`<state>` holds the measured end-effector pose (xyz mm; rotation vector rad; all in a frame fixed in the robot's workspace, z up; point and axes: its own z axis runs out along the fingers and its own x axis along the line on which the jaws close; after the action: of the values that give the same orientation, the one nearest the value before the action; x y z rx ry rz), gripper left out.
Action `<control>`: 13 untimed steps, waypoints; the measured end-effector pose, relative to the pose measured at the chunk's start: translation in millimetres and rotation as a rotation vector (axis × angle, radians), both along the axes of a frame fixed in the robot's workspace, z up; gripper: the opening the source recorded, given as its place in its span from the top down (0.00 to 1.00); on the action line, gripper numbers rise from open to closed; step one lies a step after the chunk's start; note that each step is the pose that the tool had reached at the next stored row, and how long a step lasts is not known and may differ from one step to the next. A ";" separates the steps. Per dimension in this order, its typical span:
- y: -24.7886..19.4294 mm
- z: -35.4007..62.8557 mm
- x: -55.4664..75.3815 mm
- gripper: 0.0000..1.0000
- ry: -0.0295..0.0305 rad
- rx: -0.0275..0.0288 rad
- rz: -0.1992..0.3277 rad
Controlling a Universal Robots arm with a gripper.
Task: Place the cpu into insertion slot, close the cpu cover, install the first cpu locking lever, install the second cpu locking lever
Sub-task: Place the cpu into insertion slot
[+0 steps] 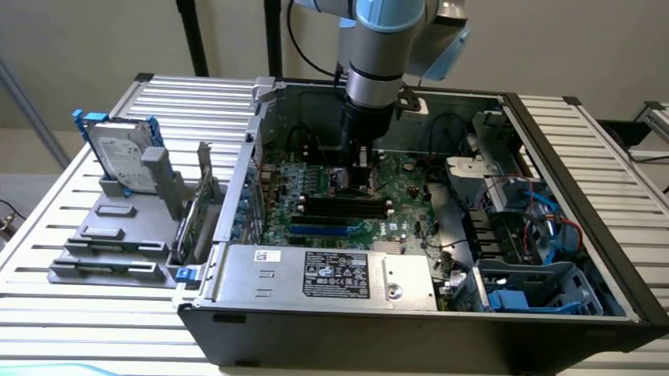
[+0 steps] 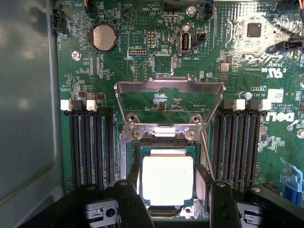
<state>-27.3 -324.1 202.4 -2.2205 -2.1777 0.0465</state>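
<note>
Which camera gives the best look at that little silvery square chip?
The wrist view: the small pale silvery square chip faces the camera squarely, unobstructed, between the fingers of the end effector. In the exterior view the end effector stands in front of that spot, hiding the chip.

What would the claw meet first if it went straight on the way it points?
Likely the small square silvery-beige chip lying in the silvery-rimmed socket, between the tips of the open claw; depth is unclear.

Arm [image 1: 372, 74] vert., wrist [image 1: 363, 129] pointing straight down; fingers [image 2: 129, 205] spread wide apart.
</note>
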 end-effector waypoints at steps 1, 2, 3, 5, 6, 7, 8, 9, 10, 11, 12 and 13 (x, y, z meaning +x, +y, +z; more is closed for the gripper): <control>0.1 -0.4 0.0 0.45 0.0000 -0.0013 -0.001; 0.2 -0.8 0.0 0.45 0.0000 -0.0023 -0.002; 0.5 -1.0 0.0 0.45 0.0000 -0.0033 -0.003; 1.4 -1.4 0.1 0.45 0.0000 -0.0040 -0.004; 2.0 -1.5 0.2 0.45 -0.0001 -0.0043 -0.004; 2.7 -1.5 0.2 0.45 0.0000 -0.0045 -0.004; 3.3 -1.6 0.2 0.45 0.0000 -0.0049 -0.005; 3.7 -1.7 0.2 0.45 0.0000 -0.0049 -0.005; 4.0 -1.7 0.3 0.45 0.0000 -0.0051 -0.004; 4.3 -1.8 0.2 0.45 0.0000 -0.0052 -0.004; 4.5 -1.9 0.3 0.45 0.0000 -0.0053 -0.004; 4.5 -2.0 0.2 0.45 0.0000 -0.0055 -0.004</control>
<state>-27.1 -319.6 200.4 -2.2281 -2.1753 0.0524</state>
